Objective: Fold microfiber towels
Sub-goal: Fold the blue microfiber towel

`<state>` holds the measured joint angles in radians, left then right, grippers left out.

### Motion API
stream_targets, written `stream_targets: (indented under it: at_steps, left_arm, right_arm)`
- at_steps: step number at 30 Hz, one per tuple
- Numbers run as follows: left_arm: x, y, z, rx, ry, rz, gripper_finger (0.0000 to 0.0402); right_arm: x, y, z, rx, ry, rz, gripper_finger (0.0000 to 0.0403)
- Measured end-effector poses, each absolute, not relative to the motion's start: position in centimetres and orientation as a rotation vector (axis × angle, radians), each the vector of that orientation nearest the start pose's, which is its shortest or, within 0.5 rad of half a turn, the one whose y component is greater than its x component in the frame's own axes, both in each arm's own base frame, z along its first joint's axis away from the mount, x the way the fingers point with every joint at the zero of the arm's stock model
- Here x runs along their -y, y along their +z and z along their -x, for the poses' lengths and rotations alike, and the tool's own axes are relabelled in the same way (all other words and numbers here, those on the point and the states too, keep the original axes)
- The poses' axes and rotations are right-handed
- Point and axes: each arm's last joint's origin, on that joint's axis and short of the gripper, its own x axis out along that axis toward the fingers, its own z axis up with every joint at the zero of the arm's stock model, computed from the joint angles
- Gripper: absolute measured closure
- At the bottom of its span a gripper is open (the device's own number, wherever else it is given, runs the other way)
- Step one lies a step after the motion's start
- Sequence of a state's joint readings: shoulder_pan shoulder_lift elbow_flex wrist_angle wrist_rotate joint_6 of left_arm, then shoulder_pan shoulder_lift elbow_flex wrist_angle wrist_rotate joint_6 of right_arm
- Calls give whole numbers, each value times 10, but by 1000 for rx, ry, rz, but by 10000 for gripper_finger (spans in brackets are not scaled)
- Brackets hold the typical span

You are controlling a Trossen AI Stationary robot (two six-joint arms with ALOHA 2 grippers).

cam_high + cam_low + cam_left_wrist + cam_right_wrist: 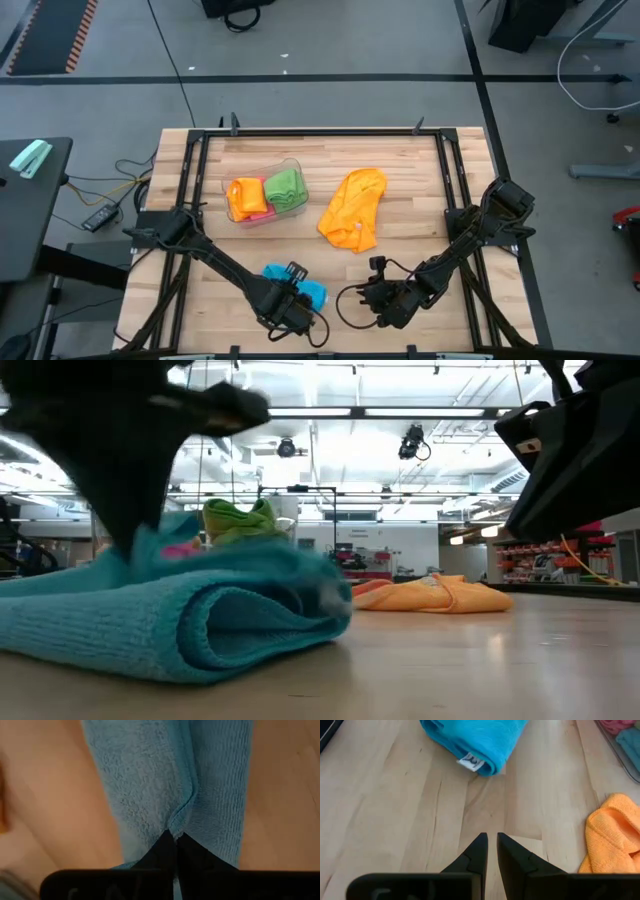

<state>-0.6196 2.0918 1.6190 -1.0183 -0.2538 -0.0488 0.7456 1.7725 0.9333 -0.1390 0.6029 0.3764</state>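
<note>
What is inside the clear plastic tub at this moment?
In the clear tub sit a folded orange towel and a green towel, side by side. A strip of pink shows beneath the orange one. Whatever else lies under them is covered.

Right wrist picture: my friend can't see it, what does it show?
The right pincer, nearly shut and empty, hangs over the bare wooden table. A folded blue towel lies ahead of it, and a crumpled orange towel lies off to one side.
</note>
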Motion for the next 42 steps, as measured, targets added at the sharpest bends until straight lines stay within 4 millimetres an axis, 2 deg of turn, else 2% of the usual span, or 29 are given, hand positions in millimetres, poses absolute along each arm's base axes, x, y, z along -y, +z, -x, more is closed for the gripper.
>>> stream_targets:
  at_steps: [5,10,20,26,31,42]
  left_arm:
    - [236,163,-323,-1370,-263,-552,363]
    - [243,162,-321,-1343,-232,-484,349]
    - [253,161,-314,-1373,-226,-354,365]
    - [254,161,-313,-1394,-218,-299,348]
    - [254,161,-313,-1395,-213,-293,310]
    - [250,161,-316,-1396,-200,-280,189]
  right_arm:
    - [-213,144,-256,-766,-15,253,354]
    - [-209,144,-259,-767,-30,245,354]
    - [-209,144,-260,-761,-31,238,354]
    - [-209,145,-260,-761,-31,238,354]
    - [-209,145,-260,-760,-30,238,354]
    - [-209,145,-260,-760,-27,245,354]
